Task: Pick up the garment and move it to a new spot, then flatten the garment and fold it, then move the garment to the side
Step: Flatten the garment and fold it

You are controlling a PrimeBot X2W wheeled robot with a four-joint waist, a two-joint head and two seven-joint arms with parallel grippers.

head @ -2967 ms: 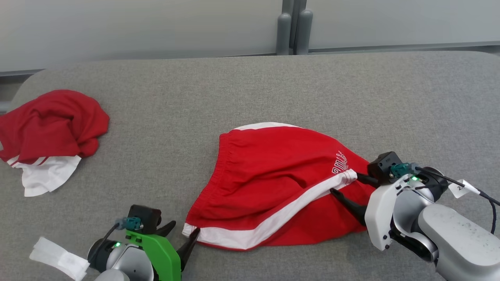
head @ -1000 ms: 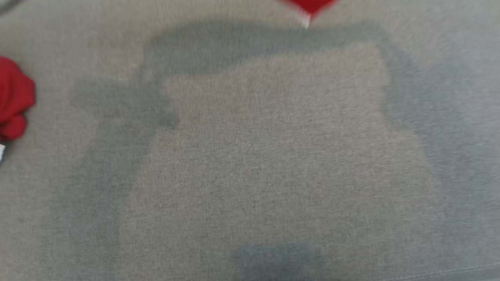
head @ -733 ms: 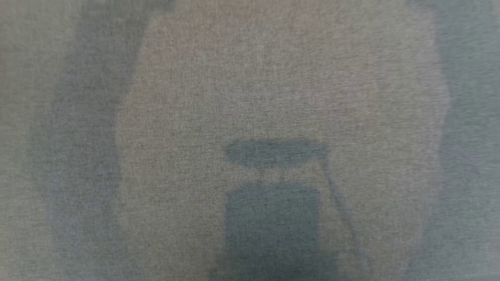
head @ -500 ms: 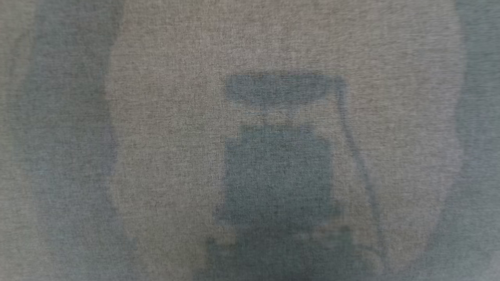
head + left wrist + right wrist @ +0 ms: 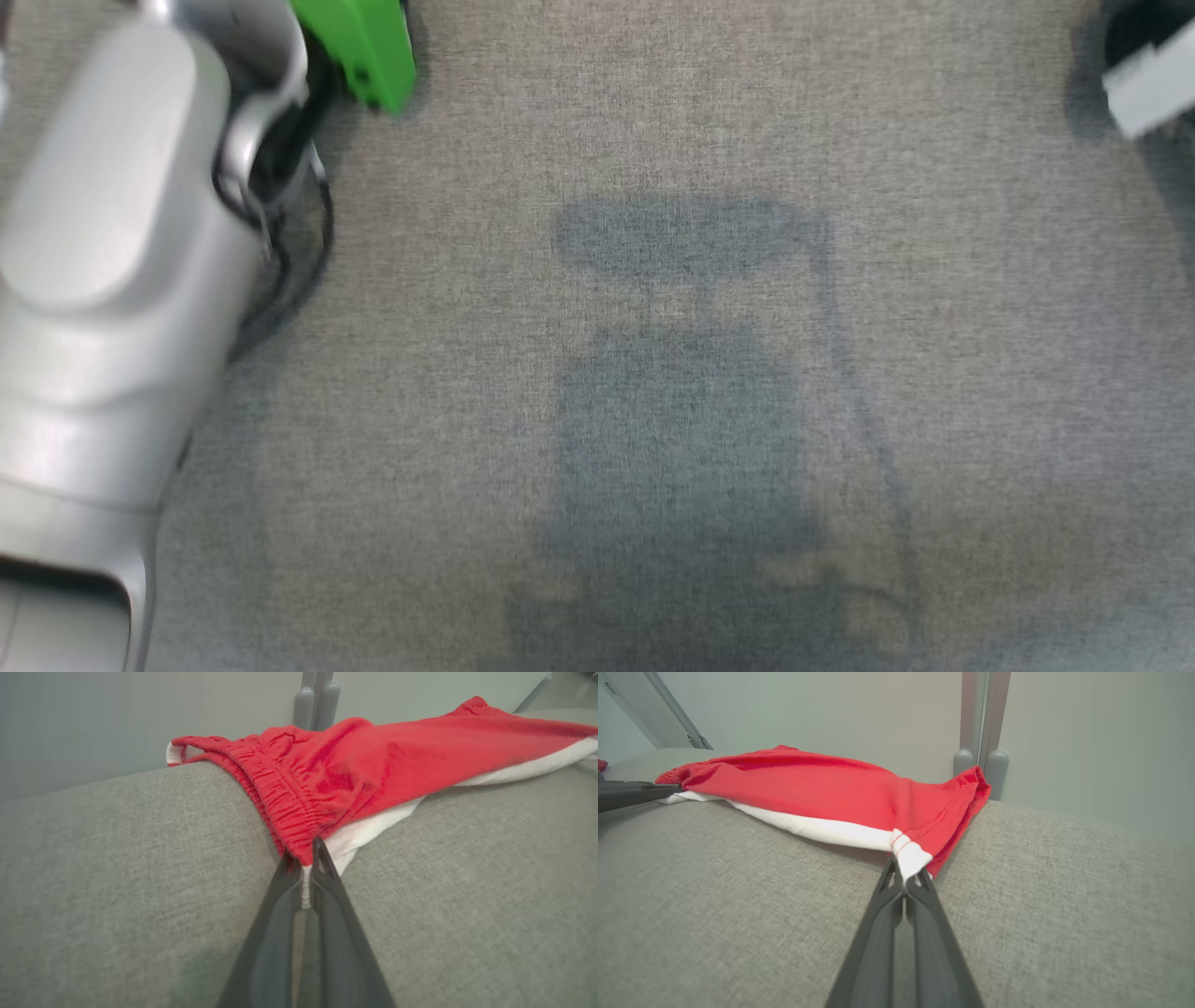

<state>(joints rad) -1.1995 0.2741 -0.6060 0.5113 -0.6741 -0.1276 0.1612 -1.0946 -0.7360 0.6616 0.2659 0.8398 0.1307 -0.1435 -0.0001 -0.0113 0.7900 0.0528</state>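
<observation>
The garment [image 5: 373, 760] is a pair of red shorts with a white side stripe and an elastic waistband, lying stretched on the grey padded surface. My left gripper [image 5: 302, 856] is shut on the waistband corner. My right gripper [image 5: 906, 877] is shut on the white-striped hem corner of the garment [image 5: 822, 788]. The left gripper's dark fingers [image 5: 630, 794] reach in at the far left of the right wrist view, at the garment's other end. In the head view my pale left forearm [image 5: 103, 261] with its green wrist cover [image 5: 359, 47] fills the left side.
The grey fabric surface [image 5: 653, 140] carries the shadow of my head and body [image 5: 681, 420]. A pale piece of the right arm [image 5: 1148, 79] sits at the upper right corner. Behind the surface a pale wall has two grey posts [image 5: 980, 732].
The head camera has tipped down, so the garment has slid out of its picture and the left forearm has come in. Three seconds ago both grippers stood open at the garment's corners.
</observation>
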